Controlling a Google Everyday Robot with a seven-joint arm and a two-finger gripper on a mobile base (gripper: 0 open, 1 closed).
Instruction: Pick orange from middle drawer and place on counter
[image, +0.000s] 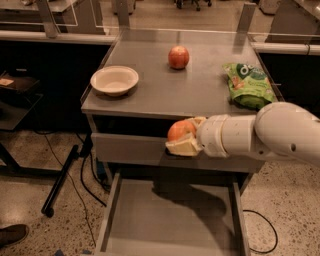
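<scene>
Up in the air over the open middle drawer (107, 215), just in front of the cabinet face and a little below the front lip of the counter (165, 95): the orange (179, 129). Held tight by the gripper (185, 137), reaching in from 3 o'clock at the end of a fat white arm (270, 132). Fingers (182, 147) closed part way, stopped by the round fruit, one pale pad under it and the other mostly hidden behind it. Touching nothing else. Best way to do this step, at a guess: lift straight toward 12 o'clock first, until well clear of the lip, then move in over the bare grey top. Hold with the same squeeze, no harder, so no squashing and no slipping out. Pick a bare spot near the front middle. Stay away from the cream bowl (114, 80) at 10 o'clock, the red fruit (178, 57) far back at 12 o'clock, and the green bag (247, 84) at 2 o'clock. Set down softly. Open slowly, watching for a roll toward the edge.
</scene>
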